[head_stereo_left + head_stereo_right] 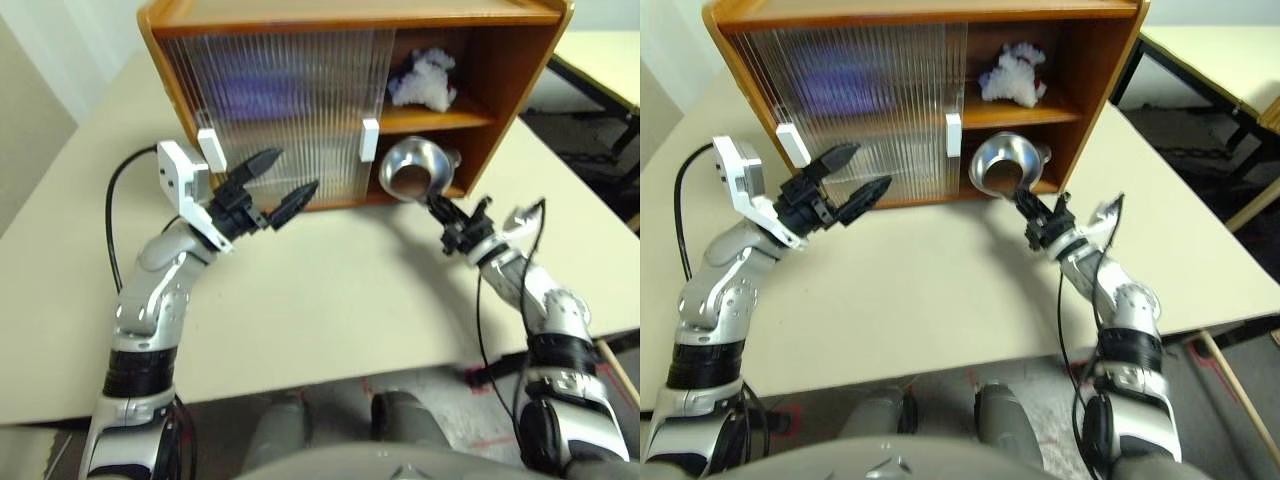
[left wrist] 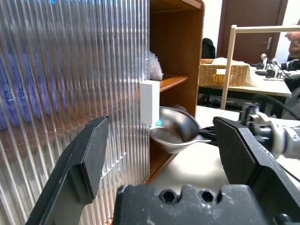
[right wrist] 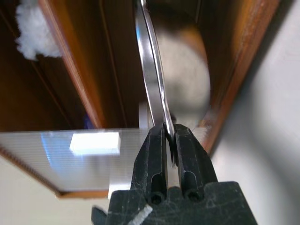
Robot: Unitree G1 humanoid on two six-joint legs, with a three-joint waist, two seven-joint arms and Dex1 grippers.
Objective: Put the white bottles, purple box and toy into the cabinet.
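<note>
Looking down from the head, the right tool is clamped on the rim of a shallow metal dish held at the cabinet's open lower shelf, with the toy already on the upper shelf and a purple blur behind the ribbed door. From the left wrist, the left tool hangs wide apart and empty beside that door. From the right wrist, the shut fingers pinch the dish edge-on; the next move probably calls for sliding it inward and letting go.
</note>
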